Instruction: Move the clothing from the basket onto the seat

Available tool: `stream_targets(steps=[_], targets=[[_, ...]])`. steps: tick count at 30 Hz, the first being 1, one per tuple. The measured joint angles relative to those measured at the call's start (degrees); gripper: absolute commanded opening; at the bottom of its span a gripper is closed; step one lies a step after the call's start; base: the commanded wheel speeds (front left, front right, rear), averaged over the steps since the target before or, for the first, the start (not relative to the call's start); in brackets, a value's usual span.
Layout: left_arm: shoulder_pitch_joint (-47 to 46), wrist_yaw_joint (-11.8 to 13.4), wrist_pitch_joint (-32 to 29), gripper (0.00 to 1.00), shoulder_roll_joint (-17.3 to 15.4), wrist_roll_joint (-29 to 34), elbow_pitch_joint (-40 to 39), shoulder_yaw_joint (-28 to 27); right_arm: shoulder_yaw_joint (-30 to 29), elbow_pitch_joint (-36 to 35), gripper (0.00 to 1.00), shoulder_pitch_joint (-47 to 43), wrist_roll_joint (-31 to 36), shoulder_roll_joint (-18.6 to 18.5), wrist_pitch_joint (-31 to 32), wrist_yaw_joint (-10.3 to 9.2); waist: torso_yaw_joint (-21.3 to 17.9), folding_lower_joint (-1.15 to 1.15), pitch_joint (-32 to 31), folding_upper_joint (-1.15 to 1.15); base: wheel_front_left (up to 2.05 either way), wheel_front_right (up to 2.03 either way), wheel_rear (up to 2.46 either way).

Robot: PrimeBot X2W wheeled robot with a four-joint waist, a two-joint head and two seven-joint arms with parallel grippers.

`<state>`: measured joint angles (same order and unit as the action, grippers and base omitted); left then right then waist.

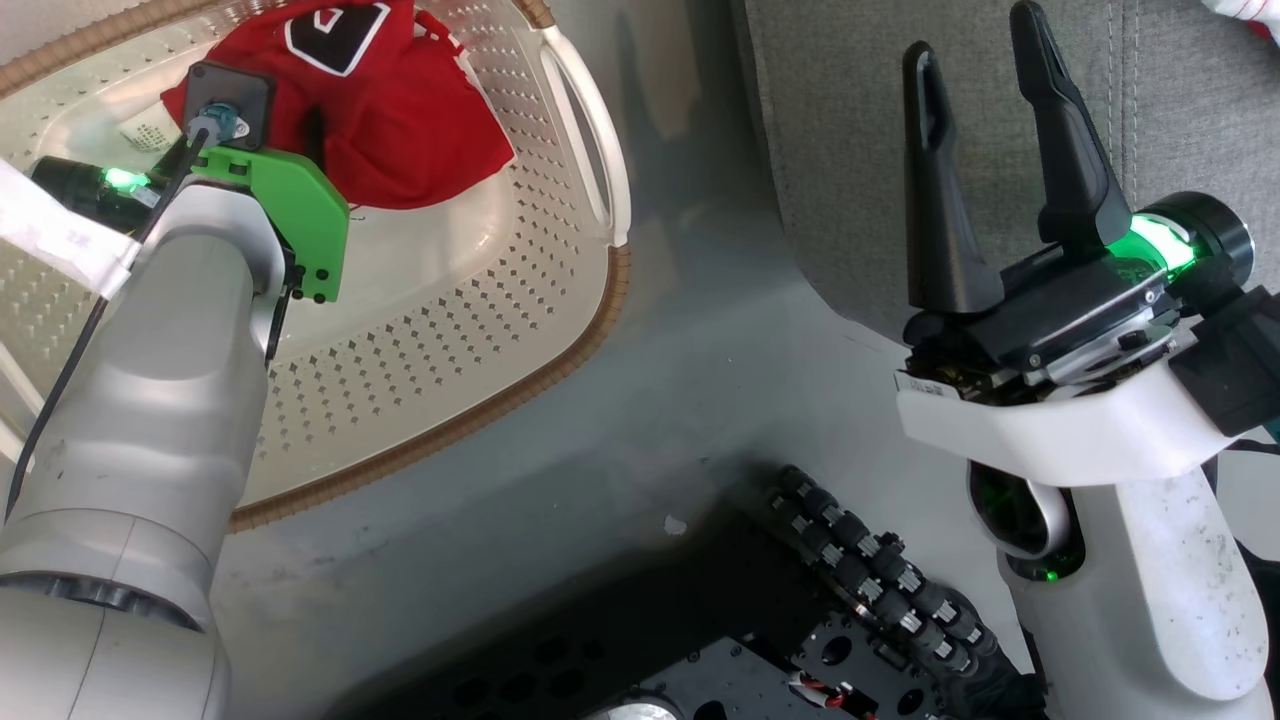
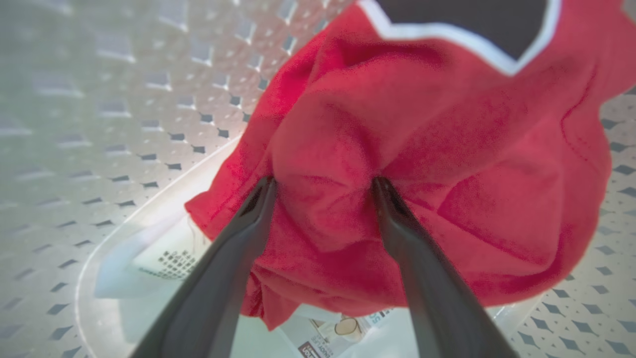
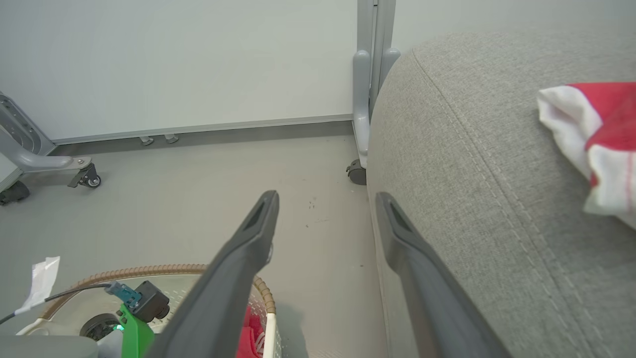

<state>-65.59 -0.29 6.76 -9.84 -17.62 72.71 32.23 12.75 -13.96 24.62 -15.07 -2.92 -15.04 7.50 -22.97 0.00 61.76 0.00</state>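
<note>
**Visitor:** Where are the clothes now?

**Me:** A red garment (image 1: pixel 400 130) lies bunched at the far end of the basket (image 1: pixel 520 330), next to the paper label (image 2: pixel 169 258) on its floor. Another piece, red and white (image 3: pixel 601 139), lies on the seat (image 3: pixel 472 209), so I judge the job partway done.

**Visitor:** And your left pincer?

**Me:** My left pincer (image 2: pixel 323 185) points down into the basket with its fingers spread wide. Both tips are dug into the red cloth, and a hump of it bulges between them. Nothing is pinched yet. It sits astride a thick fold for a reason: soft cloth slips, and a fat bunch gives the fingers more to bite than a flat layer would.

**Visitor:** Why is the right one over there?

**Me:** My right pincer (image 1: pixel 978 40) hangs spread and empty beside the front edge of the seat, above the floor (image 1: pixel 700 350) and well apart from the basket. I reckon that keeps it out of the left arm's way.

**Visitor:** What comes next?

**Me:** Probably I press the left fingers together, lift clear of the basket's rim and carry the garment across. The risk is that I catch only a thin layer and it slides out, or that a trailing end snags the rim.
</note>
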Motion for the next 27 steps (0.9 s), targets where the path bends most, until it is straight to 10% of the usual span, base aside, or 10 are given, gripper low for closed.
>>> stream_targets(steps=[2,3,27], targets=[[0.0,-0.56,-2.03,0.22,0.0,-0.09,0.27,0.56,0.02,-0.58,1.0,-0.89,0.21,0.0,0.0,0.0,-0.03,0.0,0.07,0.0,0.0,0.0,0.0],[0.0,-0.69,-2.75,0.0,-0.01,-0.09,0.35,0.7,0.01,-0.76,1.0,-1.0,0.41,0.0,-0.01,0.0,-0.07,0.0,0.07,0.0,0.0,0.0,0.0],[2.66,-2.15,7.2,0.0,-1.11,-3.07,-1.13,0.4,-1.01,1.52,1.0,0.49,-0.36,0.02,-0.01,0.0,-0.49,0.0,-3.99,0.0,0.0,0.0,0.0]])
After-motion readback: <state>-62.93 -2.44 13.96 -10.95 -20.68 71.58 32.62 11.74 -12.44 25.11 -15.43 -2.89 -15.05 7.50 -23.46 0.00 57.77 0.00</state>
